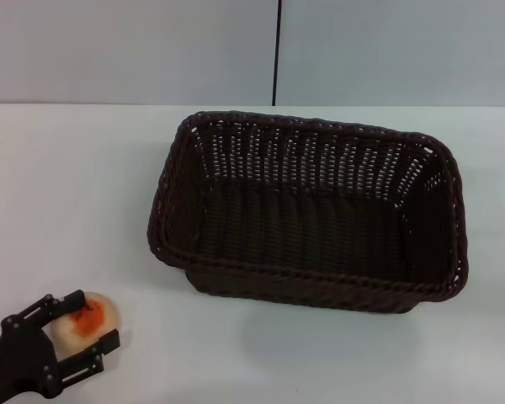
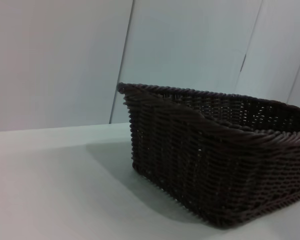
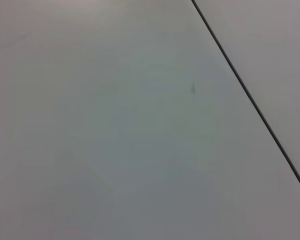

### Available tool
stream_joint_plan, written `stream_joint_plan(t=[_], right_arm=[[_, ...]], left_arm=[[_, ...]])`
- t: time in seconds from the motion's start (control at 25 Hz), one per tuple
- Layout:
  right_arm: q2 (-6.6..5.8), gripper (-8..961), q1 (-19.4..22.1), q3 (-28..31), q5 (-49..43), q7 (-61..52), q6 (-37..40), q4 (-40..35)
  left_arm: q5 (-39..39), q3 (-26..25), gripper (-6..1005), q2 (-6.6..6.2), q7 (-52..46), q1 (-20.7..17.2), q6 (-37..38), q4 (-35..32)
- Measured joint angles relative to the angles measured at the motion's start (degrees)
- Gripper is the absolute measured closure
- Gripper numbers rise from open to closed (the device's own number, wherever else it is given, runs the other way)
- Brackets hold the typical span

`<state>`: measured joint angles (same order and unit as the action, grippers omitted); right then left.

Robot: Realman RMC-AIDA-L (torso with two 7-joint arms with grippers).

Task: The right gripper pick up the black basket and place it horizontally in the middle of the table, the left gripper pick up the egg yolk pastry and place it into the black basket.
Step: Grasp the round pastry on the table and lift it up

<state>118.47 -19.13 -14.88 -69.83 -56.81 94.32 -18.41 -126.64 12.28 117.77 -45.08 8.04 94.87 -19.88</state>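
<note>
The pastry [image 1: 87, 322] sits on the table [image 1: 59, 194], well off the basket's [image 1: 311, 210] near left corner, the left gripper [image 1: 82, 328] spread around it with a finger [image 1: 67, 304] on either side, while the basket lies lengthwise mid-table.

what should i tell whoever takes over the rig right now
Left gripper: at the table's near left corner, fingers on either side of the pastry, which seems to rest on the table; a firm grip cannot be confirmed.
Right gripper: not in view.
Basket: lying lengthwise near the table's middle, upright, nothing in it.
Done: basket looks placed.
Left: grip the pastry, lift it, carry it right and drop it into the basket.
</note>
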Motion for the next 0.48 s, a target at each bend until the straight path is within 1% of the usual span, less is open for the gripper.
stream_joint_plan(t=[0.24, 0.44, 0.48], right_arm=[[-0.01, 541, 0.02, 0.03, -0.11, -0.03, -0.08, 0.05], [0.04, 541, 0.06, 0.03, -0.13, -0.05, -0.11, 0.12], [0.04, 541, 0.06, 0.03, -0.13, -0.05, -0.11, 0.12]], left_arm=[[0.01, 0.6, 207, 0.0, 0.69, 0.15, -0.69, -0.12], [0.0, 0.55, 424, 0.04, 2.95, 0.22, -1.31, 0.45], [0.0, 0.55, 450, 0.04, 2.95, 0.22, -1.31, 0.45]])
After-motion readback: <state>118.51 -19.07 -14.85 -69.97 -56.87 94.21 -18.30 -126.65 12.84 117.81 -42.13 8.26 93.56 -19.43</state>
